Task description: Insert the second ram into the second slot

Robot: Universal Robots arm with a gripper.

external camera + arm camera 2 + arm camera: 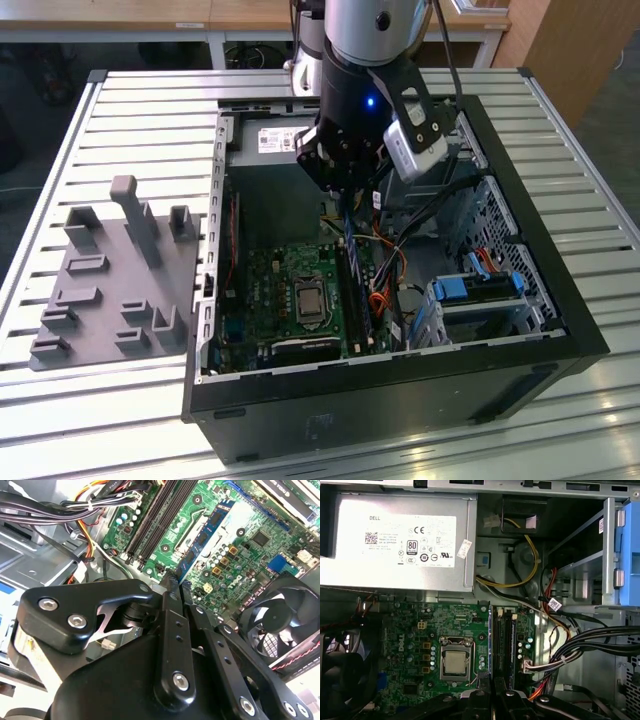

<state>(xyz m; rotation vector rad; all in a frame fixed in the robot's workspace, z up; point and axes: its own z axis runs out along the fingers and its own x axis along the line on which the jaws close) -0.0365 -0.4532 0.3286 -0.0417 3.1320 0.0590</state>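
I hold the ram over the board, inside the open case [400,390].

My pincer [177,580] is pressed together on the ram [207,535] and pinches it by its flat faces. The blue stick points out from the fingertips toward the board [270,290]. It hangs near the slots [504,640] and, as I judge, is not yet seated. I think it is light and stiff but fragile. It is better to hold it on the bare edges, not on the chips, and never to bend it.
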